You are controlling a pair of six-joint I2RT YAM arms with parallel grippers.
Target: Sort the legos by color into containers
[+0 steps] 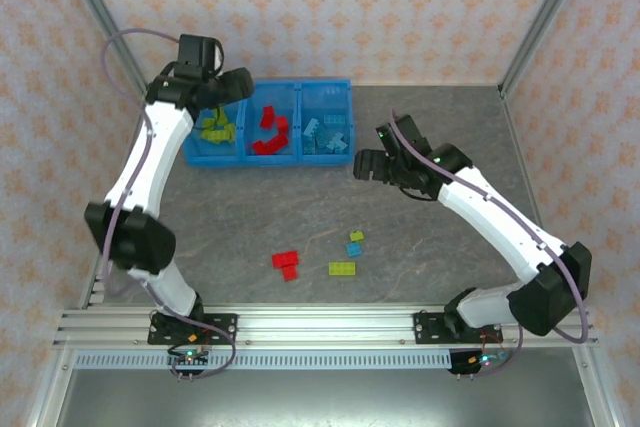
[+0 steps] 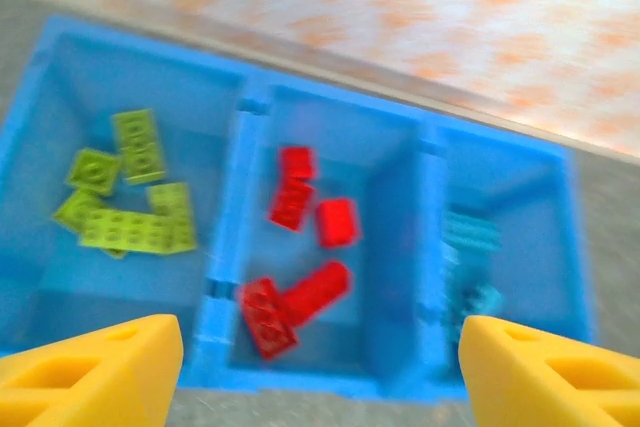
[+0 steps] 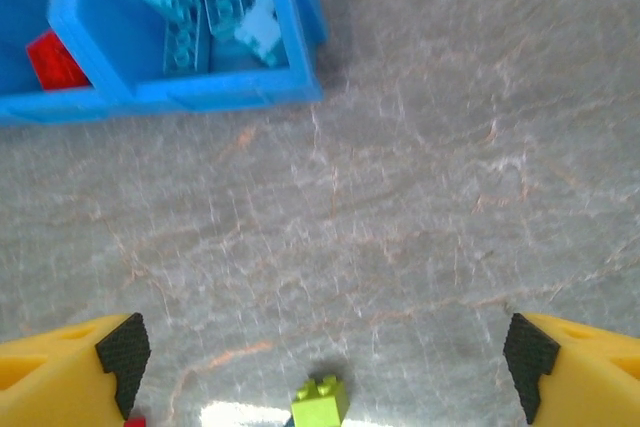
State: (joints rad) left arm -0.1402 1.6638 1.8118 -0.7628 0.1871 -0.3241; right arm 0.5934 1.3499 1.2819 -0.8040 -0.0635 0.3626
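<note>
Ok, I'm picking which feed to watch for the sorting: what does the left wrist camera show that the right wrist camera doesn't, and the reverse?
Left wrist, not right wrist: the green bricks in the tray's left compartment, and the patterned wall behind it. Right wrist, not left wrist: a loose green brick at the bottom edge. Both: the blue tray, its red bricks and its light blue bricks.

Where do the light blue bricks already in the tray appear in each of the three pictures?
Top external: light blue bricks lie in the right compartment of the tray, upper middle.
Left wrist: light blue bricks at the right, in the right-hand compartment.
Right wrist: light blue bricks at the top left.
Shared landmark: the red bricks in the neighbouring compartment, left of them in every view.
</note>
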